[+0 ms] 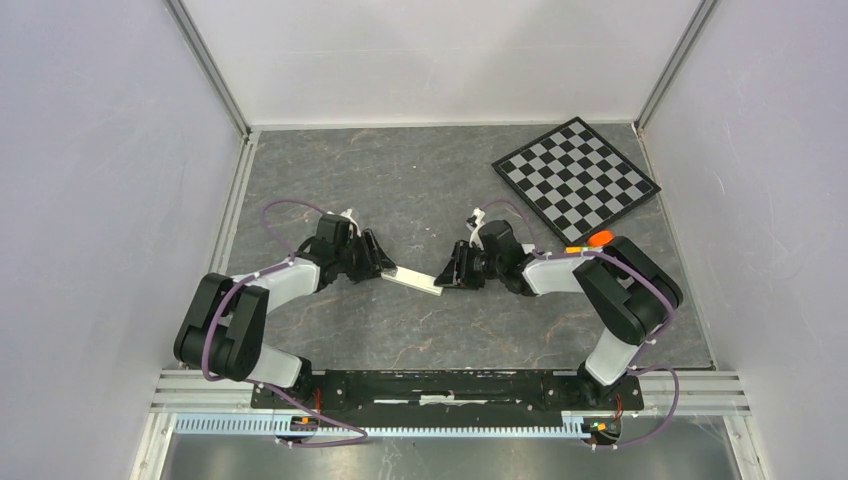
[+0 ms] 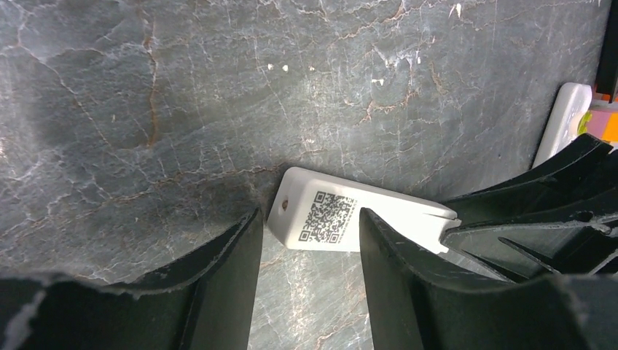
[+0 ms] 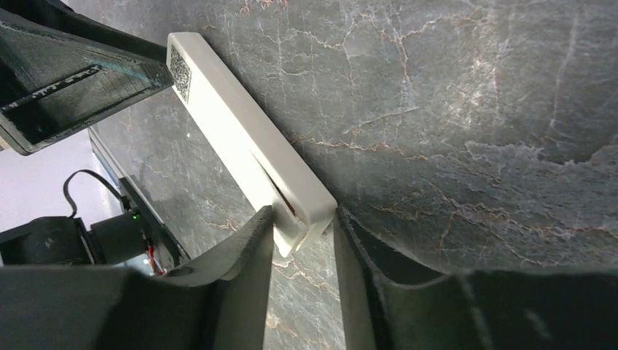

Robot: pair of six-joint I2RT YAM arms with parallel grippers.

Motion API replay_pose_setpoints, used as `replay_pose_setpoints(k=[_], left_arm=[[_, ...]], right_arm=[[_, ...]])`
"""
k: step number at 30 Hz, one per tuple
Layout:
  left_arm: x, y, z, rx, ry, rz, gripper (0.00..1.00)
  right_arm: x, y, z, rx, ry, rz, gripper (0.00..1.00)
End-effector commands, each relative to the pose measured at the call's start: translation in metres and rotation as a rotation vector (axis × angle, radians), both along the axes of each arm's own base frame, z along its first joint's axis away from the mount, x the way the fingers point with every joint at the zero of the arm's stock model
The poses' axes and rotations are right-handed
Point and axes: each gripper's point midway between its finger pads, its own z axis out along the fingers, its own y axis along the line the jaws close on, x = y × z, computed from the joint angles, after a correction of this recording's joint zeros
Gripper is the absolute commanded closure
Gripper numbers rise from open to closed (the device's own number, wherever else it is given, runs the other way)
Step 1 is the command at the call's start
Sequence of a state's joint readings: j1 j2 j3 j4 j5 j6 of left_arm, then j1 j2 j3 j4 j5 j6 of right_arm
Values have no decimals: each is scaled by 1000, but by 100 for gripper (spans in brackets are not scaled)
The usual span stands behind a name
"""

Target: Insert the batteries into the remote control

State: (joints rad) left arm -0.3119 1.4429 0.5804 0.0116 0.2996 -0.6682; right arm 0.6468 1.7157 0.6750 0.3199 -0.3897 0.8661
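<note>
we reach both arms inward, wrists low. our left gripper [image 1: 384, 262] stands parted; our right gripper [image 1: 446, 275] is clamped on the remote control [image 1: 412, 280].

The surface [image 1: 420, 180] is a flat, dark grey slab with a marbled, veined pattern and pale streaks. A black-and-white checkerboard [image 1: 575, 180] lies flat on its far right corner, turned diagonally to the edges. A small orange object [image 1: 599, 238] sits just beside the board's near corner. A white remote control [image 1: 411, 280] is at mid-surface; whether it rests on the surface cannot be determined.
</note>
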Motion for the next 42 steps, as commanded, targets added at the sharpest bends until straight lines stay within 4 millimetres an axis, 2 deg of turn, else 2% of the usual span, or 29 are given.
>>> replay_pose_setpoints(k=[1,5,11,15,22,27,39,42], left_arm=[[-2,-5,1,-16,-32,-51,43],[-3,-6,-1,-18,-24,-53,44],[-6,-5,-3,-17,-18,-54,45],[-7,-5,-3,-18,-16,-50,45],[-5,-1,2,-1,-33,-35,39],[-12,3,-1,12,-25,-27,41],[-27,10,-7,6,-5,14,43],[-24,19,-7,42,-20,56,38]], right_arm=[[-8,-18,-23,-104,8,-28,62],[-15,-21,-28,-106,13,-14,74],[-23,-25,-34,-107,24,-4,78],[-20,-24,-33,-110,13,-4,76],[-7,-21,-29,-160,-26,-10,70],[0,-20,-29,-252,-70,-16,69],[-14,-13,-41,-390,-110,6,67],[-15,-12,-39,-394,-119,15,66]])
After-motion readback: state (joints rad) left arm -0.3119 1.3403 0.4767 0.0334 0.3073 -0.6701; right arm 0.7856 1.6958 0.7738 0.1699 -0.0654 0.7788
